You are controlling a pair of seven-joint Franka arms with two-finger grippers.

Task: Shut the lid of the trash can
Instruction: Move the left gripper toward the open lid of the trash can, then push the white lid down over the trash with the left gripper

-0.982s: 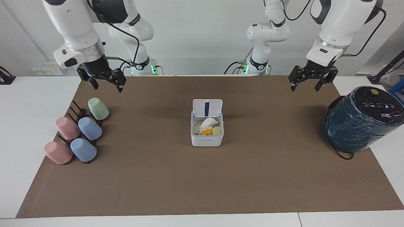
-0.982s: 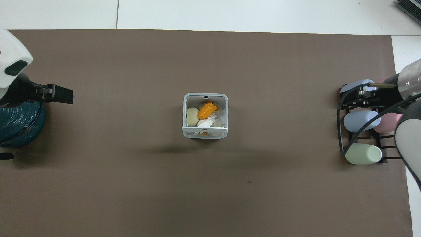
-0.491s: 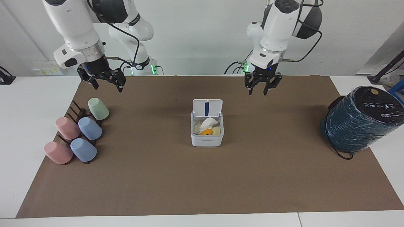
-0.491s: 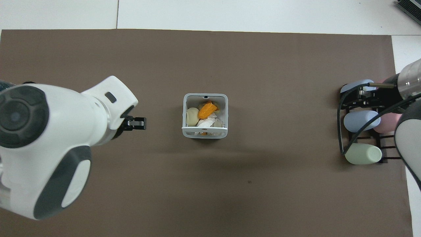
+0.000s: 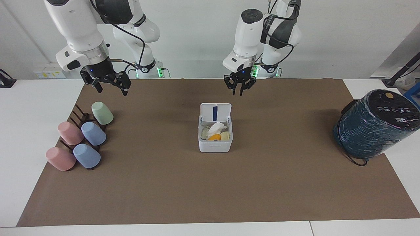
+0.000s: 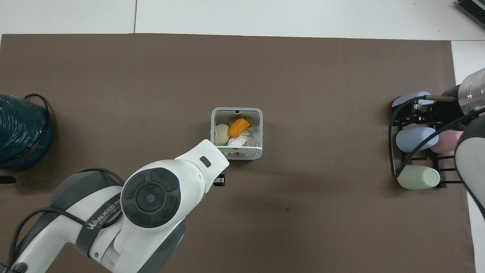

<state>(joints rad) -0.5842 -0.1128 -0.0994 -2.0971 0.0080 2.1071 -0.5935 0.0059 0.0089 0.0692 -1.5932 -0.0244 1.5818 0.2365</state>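
The small white trash can (image 5: 215,146) stands in the middle of the brown mat, and it also shows in the overhead view (image 6: 236,110). It holds an orange piece, crumpled white tissue and cream bits. Its lid (image 5: 215,112) stands upright and open on the edge nearer the robots, blue strip showing. In the overhead view the lid (image 6: 242,152) is edge-on. My left gripper (image 5: 239,93) hangs open and empty in the air over the mat, just robot-side of the lid. In the overhead view the arm hides most of it. My right gripper (image 5: 111,88) waits open and empty above the cup rack.
A large dark teal wrapped cylinder (image 5: 374,126) sits at the left arm's end of the table (image 6: 21,132). A dark rack with several pastel cups (image 5: 82,137) lies at the right arm's end (image 6: 416,138).
My left arm has swung from above the teal cylinder toward the middle, and its gripper now hangs close to the open lid. The right arm, can and lid have not moved.
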